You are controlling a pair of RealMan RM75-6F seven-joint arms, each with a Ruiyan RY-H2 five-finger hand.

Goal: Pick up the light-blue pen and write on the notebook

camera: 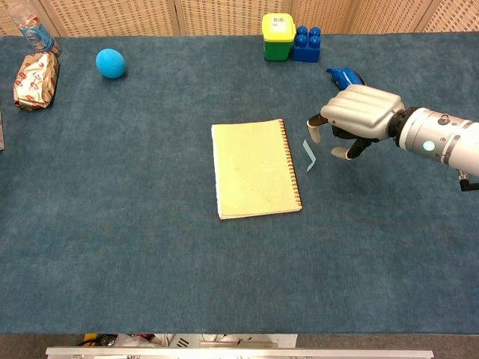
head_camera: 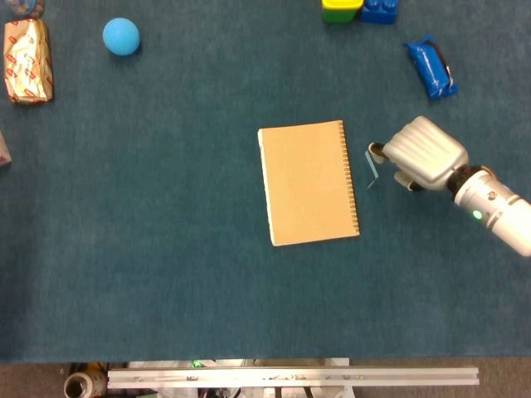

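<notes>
We had the right hand (head_camera: 419, 153) just right of the light-blue pen (head_camera: 372, 168), fingers apart, holding nothing; pen ran along the notebook (head_camera: 308, 183) spine; left hand unseen.

Pen (head_camera: 372, 168): light-blue, thin, lying flat on the table just right of the notebook's spiral edge.
Notebook (head_camera: 308, 182): tan-covered, closed, lying flat mid-table, slightly skewed.

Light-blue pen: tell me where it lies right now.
In the head view the light-blue pen lies on the blue mat just right of the notebook, with the right hand hovering beside it.
</notes>
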